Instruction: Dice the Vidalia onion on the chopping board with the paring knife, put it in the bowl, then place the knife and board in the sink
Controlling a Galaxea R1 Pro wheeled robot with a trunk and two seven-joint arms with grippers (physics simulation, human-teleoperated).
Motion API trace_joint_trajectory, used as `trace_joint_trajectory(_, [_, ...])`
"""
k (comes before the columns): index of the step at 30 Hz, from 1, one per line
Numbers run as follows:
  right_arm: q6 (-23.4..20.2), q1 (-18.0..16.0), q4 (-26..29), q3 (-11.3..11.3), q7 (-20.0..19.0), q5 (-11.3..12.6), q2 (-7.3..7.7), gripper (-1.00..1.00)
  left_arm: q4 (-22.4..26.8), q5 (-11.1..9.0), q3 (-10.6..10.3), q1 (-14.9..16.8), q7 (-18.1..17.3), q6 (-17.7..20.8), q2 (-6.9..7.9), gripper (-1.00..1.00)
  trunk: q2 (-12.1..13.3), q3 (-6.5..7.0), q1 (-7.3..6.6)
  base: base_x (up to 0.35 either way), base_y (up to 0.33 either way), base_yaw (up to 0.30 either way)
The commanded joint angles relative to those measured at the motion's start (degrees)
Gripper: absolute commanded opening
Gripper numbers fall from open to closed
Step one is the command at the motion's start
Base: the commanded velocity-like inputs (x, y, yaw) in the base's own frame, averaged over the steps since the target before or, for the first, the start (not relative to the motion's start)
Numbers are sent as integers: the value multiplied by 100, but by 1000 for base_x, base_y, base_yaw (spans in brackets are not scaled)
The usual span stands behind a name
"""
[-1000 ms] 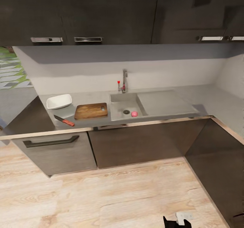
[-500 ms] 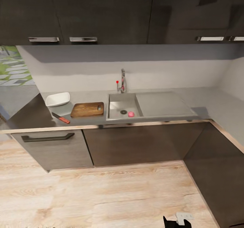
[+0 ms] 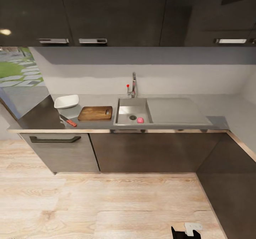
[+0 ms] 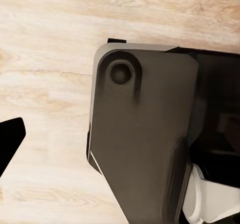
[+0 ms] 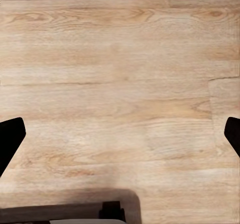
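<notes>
Robot stands off from the countertop [image 3: 213, 105], prob. mid-approach, arms low over the wood floor [image 3: 106, 203], so nothing's within reach yet. Right gripper [image 5: 120, 134]: dark fingertips wide apart, empty, pointing at bare planks. Left gripper: one fingertip [image 4: 10, 139] shows, other blocked by robot's own dark housing, can't tell its state. Sink [image 3: 132, 102] holds the Vidalia onion [image 3: 140, 120], just at 3 o'clock of the drain. Chopping board [image 3: 95, 113] at sink's 9 o'clock; bowl [image 3: 66, 101] at board's 10, looks empty. Paring knife [image 3: 68, 121] at board's 8, near counter edge, handy for cutting later
</notes>
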State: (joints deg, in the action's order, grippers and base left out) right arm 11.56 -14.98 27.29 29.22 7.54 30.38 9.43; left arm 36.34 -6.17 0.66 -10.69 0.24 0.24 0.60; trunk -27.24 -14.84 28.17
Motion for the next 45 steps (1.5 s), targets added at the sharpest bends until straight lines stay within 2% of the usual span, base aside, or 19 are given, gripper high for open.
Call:
trace_joint_trajectory(1, [21,-5,4,49,37,47,6,100,10,-60,-4,-3,3,2,1,100,-9,-8,3,0,-9,76])
trace_joint_trajectory(10, [21,-5,4,49,37,47,6,100,103,-57,3,2,6,0,7,100,-9,-8,3,0,-2,20])
trace_joint_trajectory(16, [21,-5,4,49,37,47,6,100,1259,-18,3,147,89,109,11,100,-9,-8,3,0,0,0])
trace_joint_trajectory(22, [29,-5,4,43,37,47,14,100,2465,-8,-16,430,114,1529,11,100,-9,-8,3,0,0,0])
trace_joint_trajectory(26, [30,-5,4,43,37,47,15,100,3207,-11,-46,633,116,2000,-7,100,-9,-8,3,0,0,0])
trace_joint_trajectory(28, [30,-5,4,43,37,47,15,100,3613,-14,-139,833,117,2318,-18,100,-9,-8,3,0,0,0])
trace_joint_trajectory(29, [30,-5,4,42,37,47,15,100,3677,-15,-167,896,117,2408,-19,100,-9,-8,3,0,0,0])
trace_joint_trajectory(32, [30,-5,4,41,37,47,15,100,3915,-16,-337,1380,112,3024,-25,100,-9,-8,3,0,0,-25])
trace_joint_trajectory(34, [30,-5,4,40,37,47,15,100,3953,-16,-412,1661,110,3252,-44,100,-9,-8,3,0,0,-111])
trace_joint_trajectory(36, [30,-5,4,40,37,47,15,100,3987,-17,-516,1998,114,3408,-122,100,-9,-4,3,0,0,-205])
trace_joint_trajectory(40, [30,-5,4,40,37,47,15,100,4174,-18,-592,2362,116,3558,-250,100,-9,8,3,0,0,-250])
trace_joint_trajectory(42, [30,-5,4,40,37,50,19,100,4314,-20,-606,2514,116,3773,-322,100,-9,15,3,0,0,-268])
trace_joint_trajectory(45, [27,-5,4,44,37,54,16,100,4481,-19,-627,2808,111,4307,-439,100,-9,25,3,0,0,-250])
